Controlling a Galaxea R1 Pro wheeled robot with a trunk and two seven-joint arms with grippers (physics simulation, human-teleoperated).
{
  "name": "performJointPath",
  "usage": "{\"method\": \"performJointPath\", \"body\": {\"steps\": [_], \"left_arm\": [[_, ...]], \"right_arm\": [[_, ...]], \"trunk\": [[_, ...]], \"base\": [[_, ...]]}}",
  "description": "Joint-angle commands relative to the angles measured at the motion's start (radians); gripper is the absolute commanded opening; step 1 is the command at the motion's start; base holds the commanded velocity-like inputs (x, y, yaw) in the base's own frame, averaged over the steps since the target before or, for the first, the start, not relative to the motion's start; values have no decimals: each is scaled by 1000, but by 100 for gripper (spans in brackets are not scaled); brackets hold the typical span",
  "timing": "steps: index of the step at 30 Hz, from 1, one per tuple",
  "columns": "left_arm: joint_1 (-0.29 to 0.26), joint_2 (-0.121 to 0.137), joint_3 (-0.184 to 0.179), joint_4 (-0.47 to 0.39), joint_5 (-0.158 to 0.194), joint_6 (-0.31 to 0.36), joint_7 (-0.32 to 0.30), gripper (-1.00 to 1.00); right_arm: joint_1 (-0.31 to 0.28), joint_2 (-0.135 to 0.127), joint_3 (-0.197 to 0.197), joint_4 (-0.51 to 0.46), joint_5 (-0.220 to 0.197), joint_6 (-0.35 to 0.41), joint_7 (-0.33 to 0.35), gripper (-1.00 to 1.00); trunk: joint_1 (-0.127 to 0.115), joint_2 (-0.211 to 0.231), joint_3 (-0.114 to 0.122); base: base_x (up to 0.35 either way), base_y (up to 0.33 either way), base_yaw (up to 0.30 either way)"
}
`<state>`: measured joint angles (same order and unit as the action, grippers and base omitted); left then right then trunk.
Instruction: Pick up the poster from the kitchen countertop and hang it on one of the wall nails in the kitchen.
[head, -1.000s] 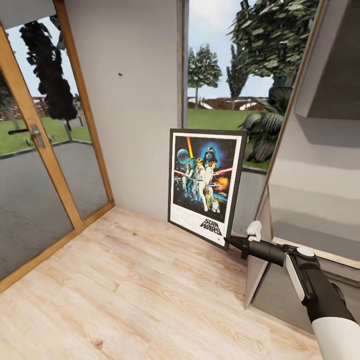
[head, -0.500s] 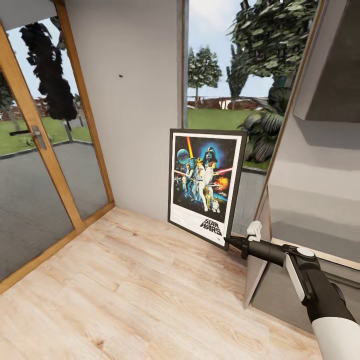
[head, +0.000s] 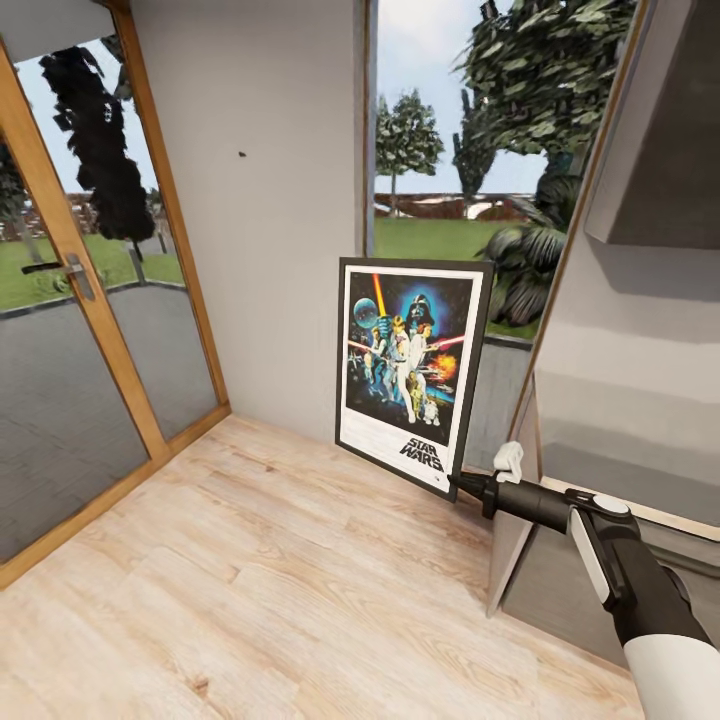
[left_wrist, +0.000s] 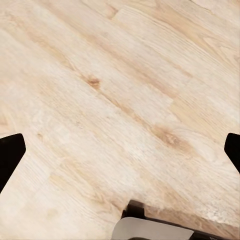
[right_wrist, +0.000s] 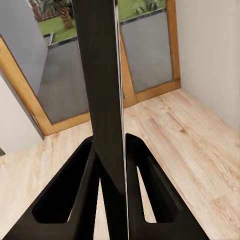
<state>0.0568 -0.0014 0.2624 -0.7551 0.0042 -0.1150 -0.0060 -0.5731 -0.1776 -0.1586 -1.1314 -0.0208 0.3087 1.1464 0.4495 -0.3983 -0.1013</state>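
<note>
One wall nail (head: 241, 154) dotted the grey wall (head: 270, 200), well left of and above the poster (head: 412, 372). The poster stood upright over the wooden floor (head: 250, 580) — its lower corner pinched between the right end effector (head: 453, 484). The left end effector's fingertips (left_wrist: 10, 155) looked spread, probably empty.

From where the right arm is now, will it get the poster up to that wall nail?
Probably not without moving. The right gripper holds the poster by its lower corner, low over the floor, while the wall nail sits far higher and off to the left. Nothing blocks the way; it looks like a long stretch.
</note>
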Motion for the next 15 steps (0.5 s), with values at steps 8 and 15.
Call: {"method": "performJointPath", "body": {"steps": [8,15], "left_arm": [[0,0,1,-1,0,-2,-2,100],[0,0,1,-1,0,-2,-2,100]], "right_arm": [[-1,0,-1,-1,-4,12,6,-100],[-1,0,-1,-1,-4,12,6,-100]], "trunk": [[1,-2,-2],[1,-2,-2]], "base": [[0,0,0],[0,0,0]]}}
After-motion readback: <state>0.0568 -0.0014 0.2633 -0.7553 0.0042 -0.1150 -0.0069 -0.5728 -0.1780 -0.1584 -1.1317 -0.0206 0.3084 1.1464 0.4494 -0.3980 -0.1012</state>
